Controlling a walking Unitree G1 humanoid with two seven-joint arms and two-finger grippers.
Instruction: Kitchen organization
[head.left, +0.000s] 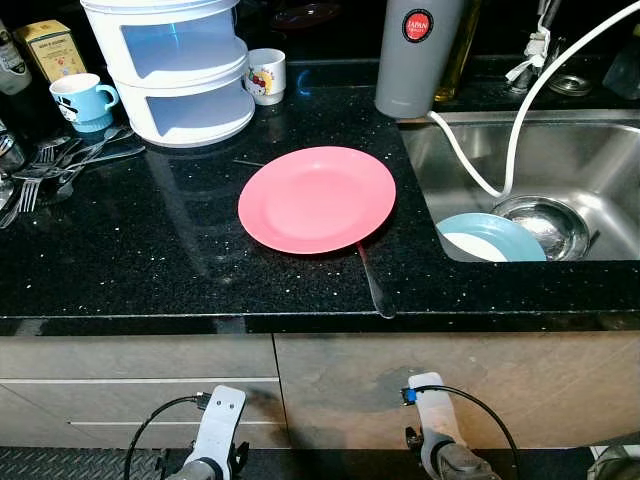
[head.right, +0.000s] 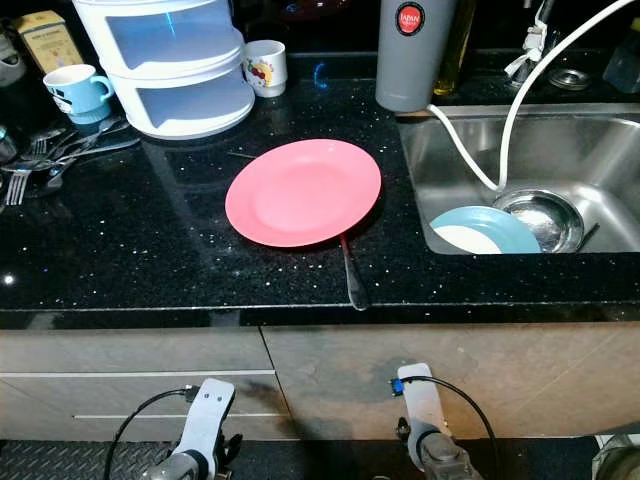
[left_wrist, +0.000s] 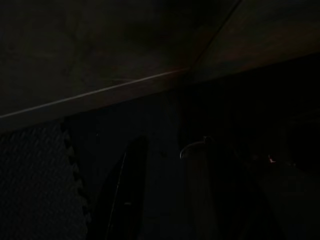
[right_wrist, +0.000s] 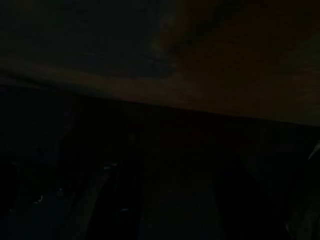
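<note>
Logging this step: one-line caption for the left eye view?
Pink plate on black counter beside the sink, both arms hanging low by the cabinets.

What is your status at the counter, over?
Both arms hang idle below the counter. Pink plate on the countertop, utensil tucked under its edge. Blue plate in the sink.

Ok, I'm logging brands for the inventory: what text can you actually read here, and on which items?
"JAPAN": red round label on the grey bottle.
Smaller print under it: too small to read.
Yellow box label: too blurred to read.
White mug: a picture, no readable words.
</note>
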